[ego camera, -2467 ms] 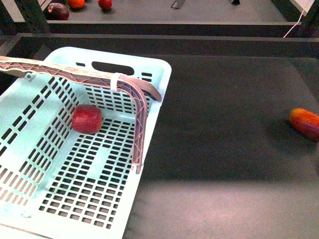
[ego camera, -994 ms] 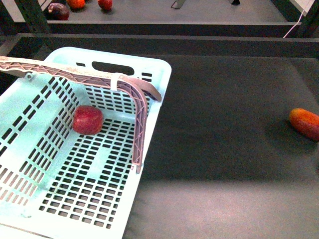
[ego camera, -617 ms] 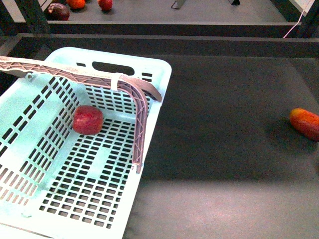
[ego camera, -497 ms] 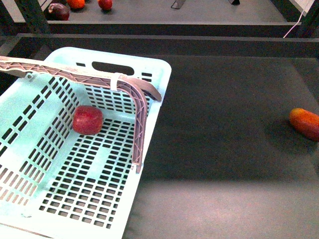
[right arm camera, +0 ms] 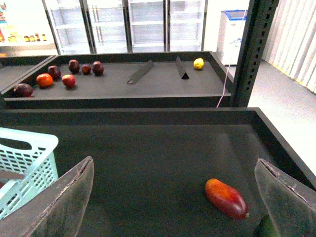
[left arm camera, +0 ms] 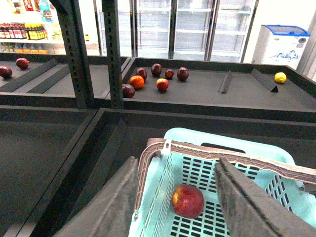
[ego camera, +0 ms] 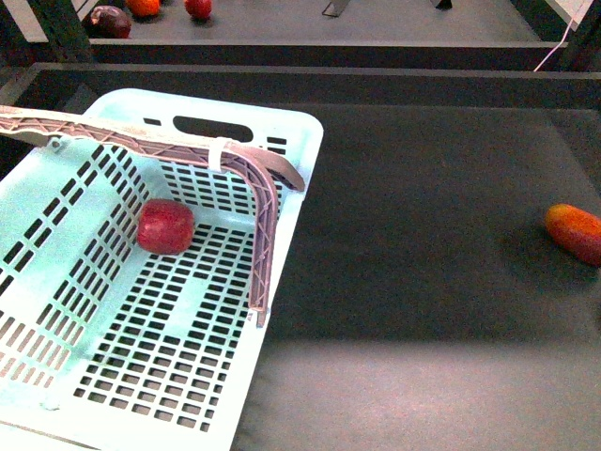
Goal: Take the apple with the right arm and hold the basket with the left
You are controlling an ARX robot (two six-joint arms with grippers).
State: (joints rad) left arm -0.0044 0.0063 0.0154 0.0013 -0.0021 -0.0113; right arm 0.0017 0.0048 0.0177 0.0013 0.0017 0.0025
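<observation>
Where slotted walls meet, round glossy apple (ego camera: 165, 226) inside mint basket (ego camera: 56, 254).

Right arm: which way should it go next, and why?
Probably swing the open right gripper toward the robot's left and over the pale mint-blue slotted plastic basket. The round deep red apple lies on the basket floor, while the right wrist view faces the elongated orange-red oval fruit on the dark shelf instead.
</observation>
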